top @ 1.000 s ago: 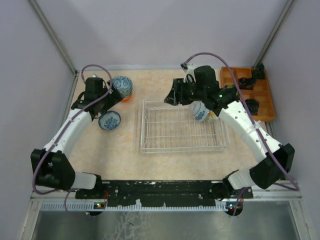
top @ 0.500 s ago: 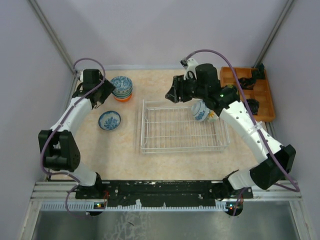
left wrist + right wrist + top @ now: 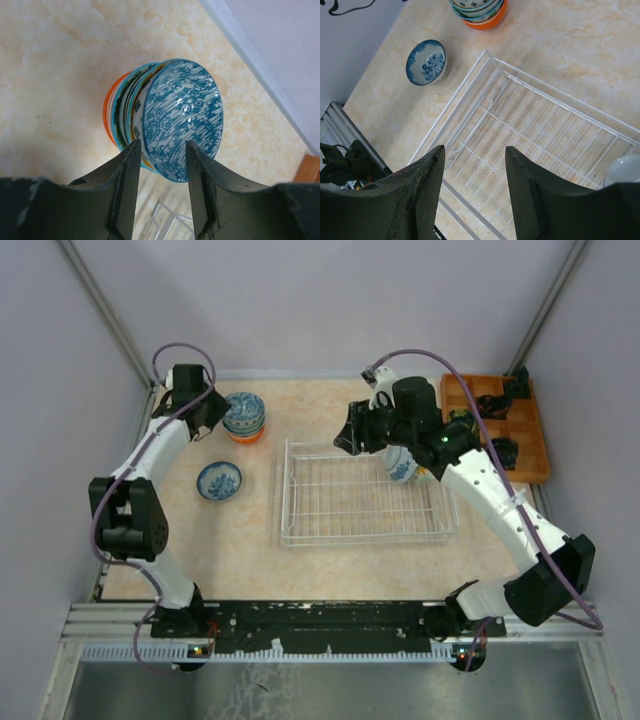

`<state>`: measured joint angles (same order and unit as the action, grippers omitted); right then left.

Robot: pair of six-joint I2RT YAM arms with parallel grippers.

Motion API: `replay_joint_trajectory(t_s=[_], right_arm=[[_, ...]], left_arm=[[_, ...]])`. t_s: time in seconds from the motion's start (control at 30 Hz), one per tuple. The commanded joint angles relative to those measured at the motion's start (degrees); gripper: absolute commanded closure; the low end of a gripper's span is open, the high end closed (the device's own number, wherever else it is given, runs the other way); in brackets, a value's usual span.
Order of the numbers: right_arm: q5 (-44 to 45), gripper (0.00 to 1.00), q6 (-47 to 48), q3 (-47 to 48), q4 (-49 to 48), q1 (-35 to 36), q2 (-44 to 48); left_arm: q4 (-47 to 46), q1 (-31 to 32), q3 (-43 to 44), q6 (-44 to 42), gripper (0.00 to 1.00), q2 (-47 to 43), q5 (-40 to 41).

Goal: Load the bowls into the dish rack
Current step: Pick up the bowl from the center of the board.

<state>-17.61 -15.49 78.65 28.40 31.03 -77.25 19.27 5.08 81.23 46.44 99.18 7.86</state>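
Observation:
A stack of bowls [image 3: 243, 415] with an orange one at the bottom stands at the back left. In the left wrist view its top bowl [image 3: 182, 117] is blue-patterned, and its near rim lies between the tips of my left gripper [image 3: 163, 150], whose jaws stand apart without pinching it. A single blue bowl [image 3: 219, 480] sits on the table in front of the stack. The wire dish rack [image 3: 365, 495] holds bowls at its back right. My right gripper [image 3: 476, 150] hangs open and empty over the dish rack [image 3: 530, 135].
An orange wooden tray [image 3: 497, 425] with black items stands at the back right. The right arm reaches across the rack's right side. Grey walls close in the table on the left, back and right.
The left arm has swung from above the single bowl back to the stack, and its jaws have narrowed around the top bowl's rim. The right arm has barely moved.

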Motion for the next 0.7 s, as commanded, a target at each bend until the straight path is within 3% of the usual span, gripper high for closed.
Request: replay_joint_trajectory(t_s=[0.0,0.13,0.23,0.27,0.43,0.67], right_arm=[[-0.2,0.48,1.5,-0.1,-2.7,0.3,1.9],[-0.5,0.48,1.8,-0.5,-3.1,0.3,2.0],[-1.6,0.48,2.3,-1.1,-3.2,0.3,2.4],[-2.0,0.48,2.3,-1.4,-3.2,0.3,2.5],[-3.3,0.47,1.6,-4.0,-4.3,0.4,3.5],[-4.0,0.47,0.7,-5.7,-4.5,1.7,4.5]], left_arm=[[-0.7,-0.2,3.7,-1.5,0.54,2.1,-0.4],[-0.2,-0.3,4.1,-1.5,0.57,3.4,-0.9],[5.7,-0.4,2.8,-0.6,0.58,-0.2,0.1],[5.1,-0.4,-0.4,-0.6,0.56,-3.2,0.2],[-3.3,-0.6,-18.9,-2.5,0.29,-23.0,2.8],[6.0,-0.6,-19.8,-5.8,0.21,-28.0,4.6]])
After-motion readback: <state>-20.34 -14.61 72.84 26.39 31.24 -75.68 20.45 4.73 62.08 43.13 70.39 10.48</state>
